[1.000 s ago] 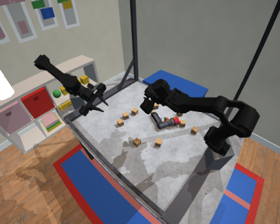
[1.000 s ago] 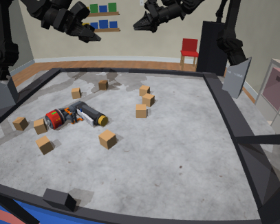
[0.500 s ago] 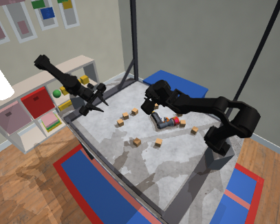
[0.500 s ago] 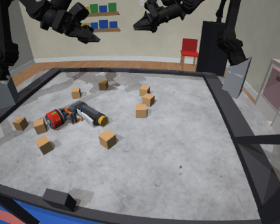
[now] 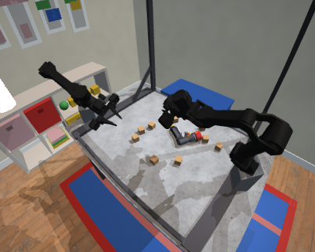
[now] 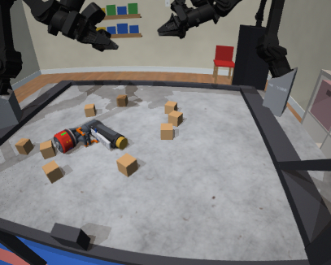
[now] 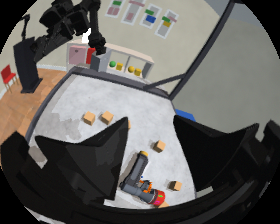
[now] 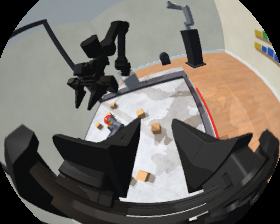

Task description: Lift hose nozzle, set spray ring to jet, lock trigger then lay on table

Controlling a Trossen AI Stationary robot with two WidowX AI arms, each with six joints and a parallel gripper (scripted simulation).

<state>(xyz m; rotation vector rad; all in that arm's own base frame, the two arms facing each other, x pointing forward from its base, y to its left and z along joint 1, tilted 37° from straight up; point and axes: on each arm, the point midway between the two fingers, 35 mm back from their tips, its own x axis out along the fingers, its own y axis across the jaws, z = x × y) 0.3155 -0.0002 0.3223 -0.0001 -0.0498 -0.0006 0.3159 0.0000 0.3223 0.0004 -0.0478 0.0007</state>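
The hose nozzle [image 5: 184, 136] lies on its side on the table, with a grey barrel, a red spray ring and orange levers; it also shows in the exterior view [image 6: 90, 138], the left wrist view [image 7: 143, 179] and, small, the right wrist view [image 8: 110, 120]. My left gripper [image 5: 167, 119] [image 7: 151, 120] hangs in the air above and just beside the nozzle, open and empty. My right gripper [image 5: 117, 120] [image 8: 156, 122] is high over the table's far edge near the shelf, open and empty. Neither gripper touches the nozzle.
Several tan blocks lie around the nozzle, such as one [image 6: 127, 164] in front of it and one [image 6: 48, 149] beside the red ring. A raised dark rim [image 6: 265, 134] frames the table. A shelf with bins [image 5: 39, 116] stands beyond the right arm.
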